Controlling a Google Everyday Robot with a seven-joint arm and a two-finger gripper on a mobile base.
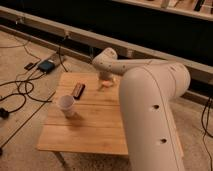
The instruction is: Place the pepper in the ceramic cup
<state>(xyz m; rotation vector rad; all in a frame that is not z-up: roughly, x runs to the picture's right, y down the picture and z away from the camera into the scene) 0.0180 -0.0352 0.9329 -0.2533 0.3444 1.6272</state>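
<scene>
The small orange-red pepper [107, 84] lies on the wooden table [95, 125] near its far edge. My gripper [104, 78] hangs straight down over it from the white wrist, open, with its tips well above the pepper; the wrist hides most of it. The white ceramic cup [66, 104] stands upright on the left part of the table, well apart from the gripper and to its front left.
A flat dark rectangular object [78, 90] lies between the cup and the pepper. My thick white arm [150, 115] covers the table's right side. Cables [20, 95] and a small box [46, 65] lie on the floor to the left. A dark wall runs behind.
</scene>
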